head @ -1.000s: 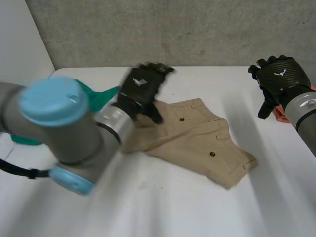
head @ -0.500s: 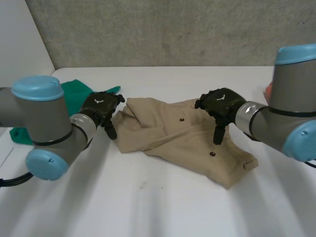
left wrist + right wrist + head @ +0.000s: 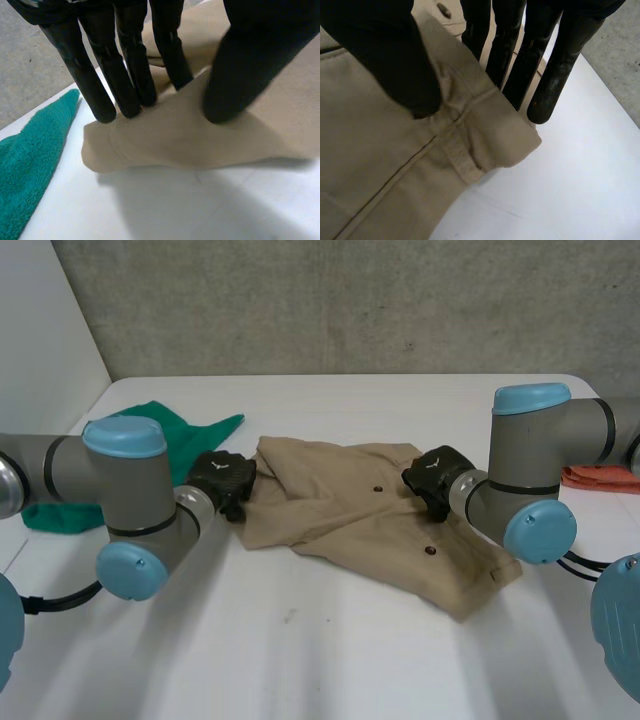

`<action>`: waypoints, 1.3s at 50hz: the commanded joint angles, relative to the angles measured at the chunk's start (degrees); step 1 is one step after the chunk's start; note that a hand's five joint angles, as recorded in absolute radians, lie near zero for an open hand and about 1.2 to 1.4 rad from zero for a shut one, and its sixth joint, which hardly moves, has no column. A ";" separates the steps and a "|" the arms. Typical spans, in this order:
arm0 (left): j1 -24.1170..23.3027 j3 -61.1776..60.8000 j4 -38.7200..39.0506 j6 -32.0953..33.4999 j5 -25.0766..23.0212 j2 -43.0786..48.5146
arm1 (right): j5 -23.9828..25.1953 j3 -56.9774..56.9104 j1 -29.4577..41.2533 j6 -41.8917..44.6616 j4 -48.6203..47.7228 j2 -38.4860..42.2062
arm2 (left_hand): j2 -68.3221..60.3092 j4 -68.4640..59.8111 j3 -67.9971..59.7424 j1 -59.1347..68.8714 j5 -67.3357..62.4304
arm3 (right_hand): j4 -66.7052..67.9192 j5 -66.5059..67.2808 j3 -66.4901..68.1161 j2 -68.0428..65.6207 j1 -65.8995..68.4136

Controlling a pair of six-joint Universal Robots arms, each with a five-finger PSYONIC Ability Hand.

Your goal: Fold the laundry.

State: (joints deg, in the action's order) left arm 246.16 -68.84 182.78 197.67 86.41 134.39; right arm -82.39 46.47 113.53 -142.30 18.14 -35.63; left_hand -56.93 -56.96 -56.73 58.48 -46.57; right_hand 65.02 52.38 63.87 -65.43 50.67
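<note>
Tan shorts [image 3: 350, 515] lie crumpled in the middle of the white table [image 3: 300, 650]. My left hand [image 3: 222, 478] rests at their left edge. In the left wrist view its straight fingers [image 3: 97, 75] and thumb [image 3: 240, 65] pinch a raised fold of the tan cloth [image 3: 165, 135]. My right hand [image 3: 437, 472] sits on the waistband at the shorts' far right side. In the right wrist view its thumb [image 3: 385, 55] presses the cloth against the fingers [image 3: 520, 65], with the waistband corner [image 3: 490, 145] bunched up between them.
A green towel [image 3: 150, 445] lies left of the shorts, close beside my left hand, and appears again as the green towel [image 3: 25, 170] near its fingertips. An orange-red cloth [image 3: 600, 477] lies at the table's right edge. A grey wall [image 3: 350, 300] stands behind.
Both hands came down from the air onto the shorts. The left settled at the left edge, the right swung in from the far right, and both closed on the cloth.
</note>
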 commanded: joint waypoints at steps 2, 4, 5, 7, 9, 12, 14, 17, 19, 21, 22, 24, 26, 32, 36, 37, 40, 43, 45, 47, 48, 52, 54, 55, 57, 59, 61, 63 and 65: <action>-1.64 0.37 0.20 0.17 0.34 0.69 | -0.05 2.22 -0.51 -0.69 -1.27 -2.77 | -23.07 -23.04 -23.27 21.52 -23.43 | 14.98 17.62 16.13 -14.57 29.33; -2.61 0.55 0.20 0.52 1.82 0.08 | 0.39 4.32 -0.51 -0.69 -1.27 -5.58 | -23.07 -23.04 -23.27 21.52 -23.43 | 14.98 17.62 16.13 -14.57 29.33; -3.05 0.55 0.12 0.61 2.79 -0.44 | 0.56 6.50 -0.51 -0.61 -1.27 -8.29 | -23.07 -23.04 -23.27 21.52 -23.43 | 14.98 17.62 16.13 -14.57 29.33; -3.75 0.29 0.20 0.61 4.11 -1.50 | 0.30 8.62 -0.42 -0.35 -1.18 -11.37 | -23.07 -23.04 -23.27 21.52 -23.43 | 14.98 17.62 16.13 -14.57 29.33; -4.37 -0.42 0.47 0.52 5.78 -5.53 | 0.30 10.21 -0.51 -0.17 -0.92 -13.93 | -23.07 -23.04 -23.27 21.52 -23.43 | 14.98 17.62 16.13 -14.57 29.33; -4.37 -2.52 0.55 -0.18 7.11 -13.09 | 0.30 13.20 -0.59 -0.34 0.83 -21.03 | -23.07 -23.04 -23.27 21.52 -23.43 | 14.98 17.62 16.13 -14.57 29.33; -4.28 -4.02 1.25 -0.27 7.11 -18.62 | 0.30 13.64 -0.51 -0.34 2.15 -23.60 | -23.07 -23.04 -23.27 21.52 -23.43 | 14.98 17.62 16.13 -14.57 29.33; -4.28 -5.34 3.79 -0.62 7.02 -25.03 | 0.92 13.65 -0.59 -0.61 4.97 -27.99 | -23.07 -23.04 -23.27 21.52 -23.43 | 14.98 17.62 16.13 -14.57 29.33; -4.28 -5.52 5.47 -0.62 7.11 -27.51 | 1.35 13.30 -0.59 -0.78 6.02 -30.71 | -23.07 -23.04 -23.27 21.52 -23.43 | 14.98 17.62 16.13 -14.57 29.33; -4.02 -5.52 7.66 -0.62 7.11 -30.23 | 1.53 13.21 -0.51 -0.87 6.11 -32.39 | -23.07 -23.04 -23.27 21.52 -23.43 | 14.98 17.62 16.13 -14.57 29.33; -3.84 -5.34 8.37 -0.62 7.11 -30.77 | 1.71 13.21 -0.42 -0.87 6.11 -33.09 | -23.07 -23.04 -23.27 21.52 -23.43 | 14.98 17.62 16.13 -14.57 29.33; -3.58 -4.38 9.60 -0.54 7.11 -31.21 | 1.53 13.29 0.11 -1.05 6.55 -34.77 | -23.07 -23.04 -23.27 21.52 -23.43 | 14.98 17.62 16.13 -14.57 29.33; -3.58 -3.59 10.22 -0.36 7.11 -30.77 | 1.53 13.38 0.55 -1.40 6.82 -34.86 | -23.07 -23.04 -23.27 21.52 -23.43 | 14.98 17.62 16.13 -14.57 29.33; -3.32 2.64 10.40 -0.01 7.19 -19.65 | 1.97 13.47 0.72 -5.26 6.03 -31.53 | -23.07 -23.04 -23.27 21.52 -23.43 | 14.98 17.62 16.13 -14.57 29.33; -3.32 6.60 10.66 0.17 6.84 -11.21 | 1.36 11.80 1.60 -8.51 1.91 -24.94 | -23.07 -23.04 -23.27 21.52 -23.43 | 14.98 17.62 16.13 -14.57 29.33; -3.32 7.65 11.01 0.26 6.84 -9.08 | 1.01 11.37 2.04 -8.95 0.59 -23.71 | -23.07 -23.04 -23.27 21.52 -23.43 | 14.98 17.62 16.13 -14.57 29.33; -3.58 10.82 13.64 1.13 6.75 -3.63 | -1.97 10.22 3.45 -9.92 -5.56 -18.70 | -23.07 -23.04 -23.27 21.52 -23.43 | 14.98 17.62 16.13 -14.57 29.33; -3.75 13.45 18.46 2.45 6.75 1.11 | -8.38 7.24 4.33 -8.96 -11.71 -13.25 | -23.07 -23.04 -23.27 21.52 -23.43 | 14.98 17.62 16.13 -14.57 29.33; -3.76 14.60 20.93 3.07 6.84 2.97 | -12.68 4.44 4.76 -7.82 -15.31 -9.05 | -23.07 -23.04 -23.27 21.52 -23.43 | 14.98 17.62 16.13 -14.57 29.33; -4.10 15.83 23.57 3.33 6.93 4.64 | -14.63 2.67 5.03 -6.41 -16.91 -6.83 | 1.56 1.59 1.36 -3.11 1.20 | 14.98 17.62 16.13 -14.57 29.33; -4.19 15.75 24.19 3.25 6.93 4.82 | -15.51 1.96 5.21 -5.62 -17.70 -5.78 | 13.46 13.48 13.26 -15.00 13.09 | 14.98 17.62 16.13 -14.57 29.33; -5.33 14.00 24.55 2.98 7.10 3.95 | -15.78 -0.15 6.26 -2.55 -20.43 -3.05 | 33.91 33.94 33.71 -35.46 33.55 | -55.02 -52.38 -53.87 55.43 -40.67; -5.95 12.25 24.55 2.98 7.11 2.81 | -15.17 -0.50 6.44 -1.40 -20.43 -3.22 | 37.45 37.48 37.25 -39.00 37.09 | -55.02 -52.38 -53.87 55.43 -40.67; -6.21 9.97 24.55 3.07 7.19 0.80 | -14.91 -0.24 6.44 -1.40 -20.25 -3.57 | 37.96 37.99 37.77 -39.51 37.60 | -55.02 -52.38 -53.87 55.43 -40.67; -6.30 7.15 24.46 3.07 7.19 -1.75 | -14.64 0.81 6.00 -1.66 -19.99 -5.14 | 37.97 38.00 37.77 -39.51 37.60 | -55.02 -52.38 -53.87 55.43 -40.67; -6.30 1.81 24.29 3.16 7.37 -6.31 | -14.64 1.95 5.82 -1.84 -19.73 -7.43 | 37.97 38.00 37.77 -39.51 37.60 | -55.02 -52.38 -53.87 55.43 -40.67; -6.30 -1.54 24.11 3.16 7.37 -9.05 | -14.46 5.27 5.74 -2.27 -18.68 -11.98 | 37.63 37.66 37.44 -39.18 37.27 | -55.02 -52.38 -53.87 55.43 -40.67; -6.39 -7.34 23.15 3.07 7.28 -14.14 | -14.20 8.01 5.73 -2.89 -17.80 -15.33 | 36.80 36.82 36.60 -38.34 36.43 | -55.02 -52.38 -53.87 55.43 -40.67; -6.39 -11.47 22.09 2.98 7.28 -17.13 | -13.50 11.95 5.39 -3.50 -16.31 -19.54 | 35.62 35.65 35.42 -37.17 35.26 | -55.02 -52.38 -53.87 55.43 -40.67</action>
State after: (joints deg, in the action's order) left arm 239.80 -67.87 207.04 200.79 93.72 127.54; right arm -97.18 49.96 119.50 -144.20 -1.32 -44.86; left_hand -18.98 -18.80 -19.44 19.94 -8.29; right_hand 13.31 3.40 12.30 -12.51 11.45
